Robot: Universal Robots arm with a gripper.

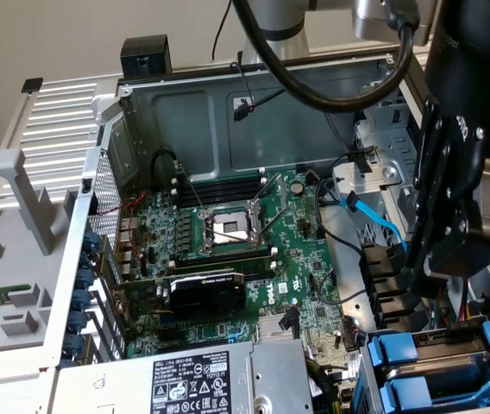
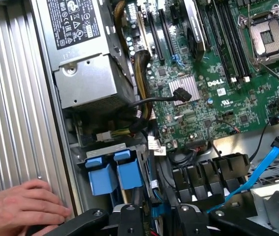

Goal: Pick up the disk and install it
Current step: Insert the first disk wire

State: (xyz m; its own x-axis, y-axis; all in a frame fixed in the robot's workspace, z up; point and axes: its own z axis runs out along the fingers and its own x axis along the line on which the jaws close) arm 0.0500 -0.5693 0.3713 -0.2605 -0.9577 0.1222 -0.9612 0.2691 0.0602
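Bright blue plastic carriers sit in the drive cage at the case's corner, in the lower part of the exterior view's right. In the wrist view two blue carrier ends stand side by side in that cage. I cannot tell which of them frames the disk, and no silver body or label shows. My black gripper hangs just above the cage, beside the row of black cable clips. Its linkage sits close over the cage, with a bit of blue between the arms. Whether it holds anything is hidden.
A person's hand rests on the ribbed case panel next to the cage. The grey power-supply box and the green motherboard lie nearby. A blue data cable and black wires hang close to the gripper.
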